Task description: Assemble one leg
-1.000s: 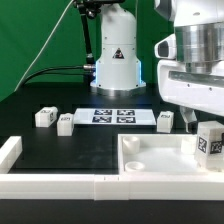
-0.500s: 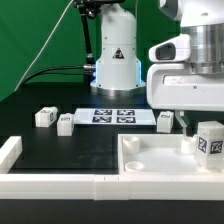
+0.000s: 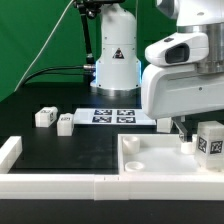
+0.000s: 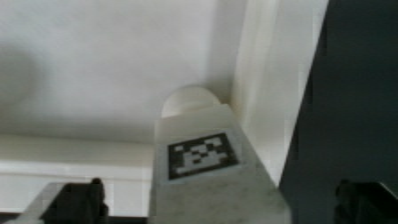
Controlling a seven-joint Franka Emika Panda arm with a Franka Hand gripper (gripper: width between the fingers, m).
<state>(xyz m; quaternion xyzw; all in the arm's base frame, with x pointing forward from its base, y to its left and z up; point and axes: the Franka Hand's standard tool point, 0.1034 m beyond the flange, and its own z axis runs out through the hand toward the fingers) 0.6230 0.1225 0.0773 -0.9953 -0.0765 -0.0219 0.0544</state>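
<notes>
A leg, a small white block with a black-and-white tag, stands upright at the right edge of the large white panel. In the wrist view the leg lies between my dark fingertips with a gap on each side. My gripper is open, and nothing is held. In the exterior view the gripper hangs low just left of the leg. Two more legs lie on the black table at the left.
The marker board lies at mid-table in front of the robot base. A white rail runs along the front edge, with a short piece at the left. The arm's bulk hides the area behind the panel.
My gripper body has turned in place and now partly covers the leg that lay right of the marker board. The leg on the panel has stayed in place.
</notes>
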